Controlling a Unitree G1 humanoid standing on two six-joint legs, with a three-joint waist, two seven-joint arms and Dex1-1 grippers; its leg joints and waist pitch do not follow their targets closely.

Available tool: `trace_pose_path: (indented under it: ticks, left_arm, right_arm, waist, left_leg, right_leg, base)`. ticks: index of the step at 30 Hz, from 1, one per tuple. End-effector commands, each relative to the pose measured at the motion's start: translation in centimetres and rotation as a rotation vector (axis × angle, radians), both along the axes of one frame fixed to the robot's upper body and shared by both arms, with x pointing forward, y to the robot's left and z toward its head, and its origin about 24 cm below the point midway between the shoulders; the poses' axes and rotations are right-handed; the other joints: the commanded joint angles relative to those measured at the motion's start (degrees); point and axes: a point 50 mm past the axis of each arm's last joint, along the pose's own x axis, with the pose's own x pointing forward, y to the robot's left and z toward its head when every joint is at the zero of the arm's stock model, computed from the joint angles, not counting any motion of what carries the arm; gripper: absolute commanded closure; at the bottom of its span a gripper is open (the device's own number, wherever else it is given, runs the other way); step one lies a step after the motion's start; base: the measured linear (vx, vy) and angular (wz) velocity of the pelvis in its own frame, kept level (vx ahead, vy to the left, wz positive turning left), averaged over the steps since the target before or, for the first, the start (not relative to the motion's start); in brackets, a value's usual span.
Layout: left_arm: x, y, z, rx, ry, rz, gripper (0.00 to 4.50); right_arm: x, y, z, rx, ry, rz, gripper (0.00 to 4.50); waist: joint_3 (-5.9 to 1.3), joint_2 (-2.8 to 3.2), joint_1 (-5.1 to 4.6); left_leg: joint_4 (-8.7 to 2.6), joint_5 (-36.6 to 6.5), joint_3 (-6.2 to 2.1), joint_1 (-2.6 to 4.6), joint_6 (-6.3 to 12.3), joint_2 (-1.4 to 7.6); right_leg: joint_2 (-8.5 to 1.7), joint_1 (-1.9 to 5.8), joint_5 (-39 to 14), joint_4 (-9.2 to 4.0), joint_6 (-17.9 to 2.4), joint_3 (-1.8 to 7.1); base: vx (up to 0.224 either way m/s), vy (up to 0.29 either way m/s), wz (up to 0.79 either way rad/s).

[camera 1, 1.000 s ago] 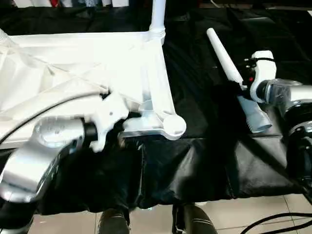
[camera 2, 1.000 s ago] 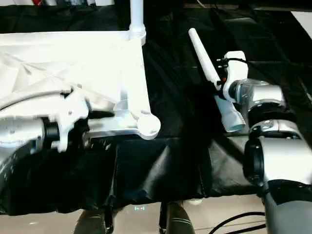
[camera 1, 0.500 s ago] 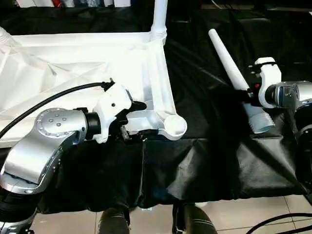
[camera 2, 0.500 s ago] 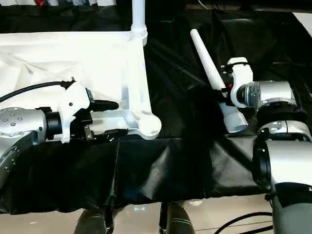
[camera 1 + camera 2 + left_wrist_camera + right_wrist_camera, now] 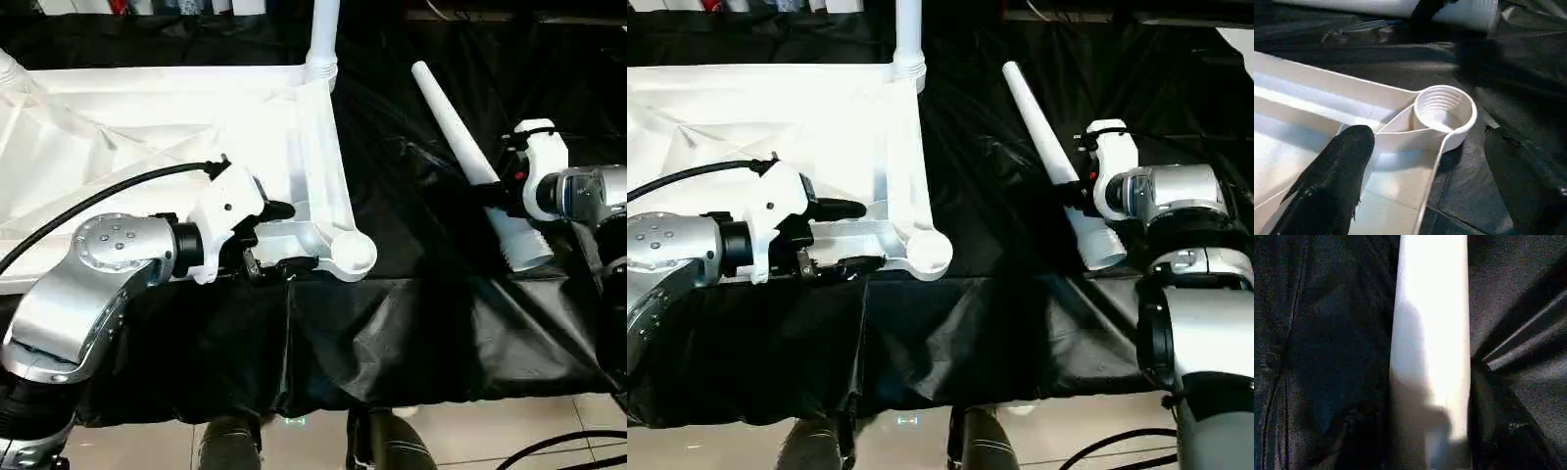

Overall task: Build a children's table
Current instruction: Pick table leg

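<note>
The left gripper (image 5: pixel 277 238) stands with its two black fingers wide apart, straddling the near edge of the table top (image 5: pixel 176 127) close to its front right corner. One finger (image 5: pixel 1334 181) lies over the ribbed inner face of the top; the other (image 5: pixel 1528 181) hangs outside the rim above the black cloth (image 5: pixel 411 323). Neither finger visibly presses the plastic. Just ahead of them sits the round corner socket (image 5: pixel 1444 108), an open cup with ridged walls and nothing in it.

The right gripper (image 5: pixel 1080 189) sits around the loose leg (image 5: pixel 470 162), near its thick end, with a dark finger (image 5: pixel 1498 431) on either side of the white tube. They have clamped it.

That leg lies flat on the cloth to the right of the top, well apart from it. Its long axis runs from the narrow tip at the far left to the wide ribbed mouth at the near right.

The top lies upside down, ribs upward, its long side running across the view. An upright leg (image 5: pixel 322 29) stands in the far right corner socket.
</note>
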Motion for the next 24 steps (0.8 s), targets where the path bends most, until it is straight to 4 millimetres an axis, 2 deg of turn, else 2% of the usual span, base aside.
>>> trace_pose_path:
  ticks: [1,4,5,7,8,10,12,13,14,16,17,19,24]
  left_arm:
    - [0.0,-0.4,0.2,-0.002,-0.014,-0.018,0.42]
    - [0.4,-0.6,0.3,-0.022,-0.030,-0.005,0.42]
    - [0.6,-0.7,0.4,-0.029,-0.036,0.002,0.42]
    - [1.2,-1.0,0.4,-0.048,-0.057,0.031,0.42]
    - [1.5,-1.3,0.4,-0.060,-0.070,0.053,0.42]
    - [2.2,-1.7,0.4,-0.093,-0.069,0.095,0.42]
    - [2.9,-2.6,0.3,-0.151,-0.058,0.138,0.42]
    - [3.2,-3.0,0.2,-0.180,-0.051,0.157,0.42]
    - [3.7,-3.6,0.1,-0.221,-0.036,0.188,0.42]
    - [4.2,-4.7,-0.2,-0.287,-0.005,0.222,0.42]
    - [4.4,-5.2,-0.3,-0.313,0.008,0.229,0.42]
    - [4.8,-6.1,-0.3,-0.362,0.025,0.247,0.42]
    - [5.2,-8.6,-0.4,-0.481,0.088,0.223,0.42]
  right_arm:
    - [-1.3,-0.2,-3.2,0.059,0.142,-0.034,2.68]
    - [-1.2,-0.4,-2.5,0.112,0.099,-0.051,2.69]
    - [-1.2,-0.4,-2.3,0.134,0.084,-0.055,2.69]
    - [-1.2,-0.3,-1.8,0.212,0.036,-0.056,2.69]
    - [-1.4,-0.3,-1.7,0.261,0.017,-0.051,2.69]
    - [-1.6,-0.1,-1.6,0.323,-0.015,-0.043,2.69]
    - [-2.0,0.1,-1.7,0.369,-0.056,-0.024,2.69]
    - [-2.2,0.4,-1.9,0.398,-0.081,-0.015,2.69]
    - [-2.6,1.0,-1.9,0.441,-0.169,0.033,2.69]
    - [-3.6,2.0,-2.2,0.487,-0.274,0.098,2.70]
    - [-4.1,2.3,-2.4,0.498,-0.294,0.117,2.70]
    - [-5.0,3.1,-2.6,0.510,-0.329,0.151,2.70]
    - [-6.7,5.3,-1.9,0.622,-0.426,0.174,2.70]
  waist:
    - [-5.78,1.04,0.16]
    - [-6.58,0.71,0.19]
    - [-6.52,0.74,0.30]
    - [-7.37,0.97,0.43]
    - [-7.31,0.86,0.50]
    - [-7.93,1.11,0.59]
    - [-8.00,0.77,0.72]
    - [-8.56,1.26,0.87]
    - [-8.48,1.11,0.84]
    - [-8.98,0.87,0.77]
    - [-9.08,0.71,0.80]
    - [-9.59,0.60,0.73]
    - [-10.51,0.69,0.62]
  left_leg:
    - [-2.33,0.86,0.61,1.42,4.93,0.34]
    - [-2.14,0.86,0.66,1.39,4.77,0.32]
    - [-2.09,1.40,0.63,1.25,5.04,0.27]
    - [-1.84,1.87,0.61,1.34,5.30,0.28]
    - [-1.83,1.44,0.60,1.19,5.50,0.23]
    - [-1.58,1.41,0.55,1.22,5.70,0.29]
    - [-1.53,0.10,0.55,0.99,5.84,0.21]
    - [-1.39,-0.22,0.39,1.12,5.70,0.25]
    - [-1.41,-1.04,0.54,0.90,5.85,0.12]
    - [-1.52,-2.42,0.38,0.92,6.08,0.15]
    - [-1.57,-3.17,0.33,1.05,6.22,0.25]
    - [-1.63,-3.00,0.12,0.94,6.14,0.13]
    - [-1.61,-4.57,0.20,0.96,5.19,-0.02]
  right_leg:
    - [-1.68,4.54,7.27,-1.70,-22.26,2.02]
    - [-1.69,4.94,7.49,-1.50,-22.31,2.10]
    - [-1.60,4.93,8.34,-1.43,-22.19,2.13]
    - [-1.68,5.09,9.01,-1.16,-22.35,2.08]
    - [-1.55,5.20,9.03,-1.30,-22.01,2.13]
    - [-1.70,5.24,9.77,-1.06,-22.24,2.14]
    - [-1.72,5.27,8.51,-1.27,-21.78,2.18]
    - [-1.85,5.36,7.73,-1.10,-21.90,2.08]
    - [-1.83,5.46,7.13,-1.48,-21.01,2.28]
    - [-1.98,5.51,4.65,-1.74,-20.02,2.10]
    - [-2.09,5.41,3.17,-1.98,-18.98,2.18]
    - [-2.08,5.49,0.58,-2.13,-18.21,1.95]
    - [-1.93,5.03,-5.54,-3.01,-15.29,1.89]
  base:
    - [0.000,0.000,0.00]
    - [0.000,0.000,0.00]
    - [0.000,0.000,0.00]
    - [0.000,0.000,0.00]
    - [0.000,0.000,0.00]
    - [0.000,0.000,0.00]
    - [0.000,0.000,0.00]
    - [0.000,0.000,0.00]
    - [0.000,0.000,0.00]
    - [0.000,0.000,0.00]
    - [0.000,0.000,0.00]
    - [0.000,0.000,0.00]
    - [0.000,0.000,0.00]
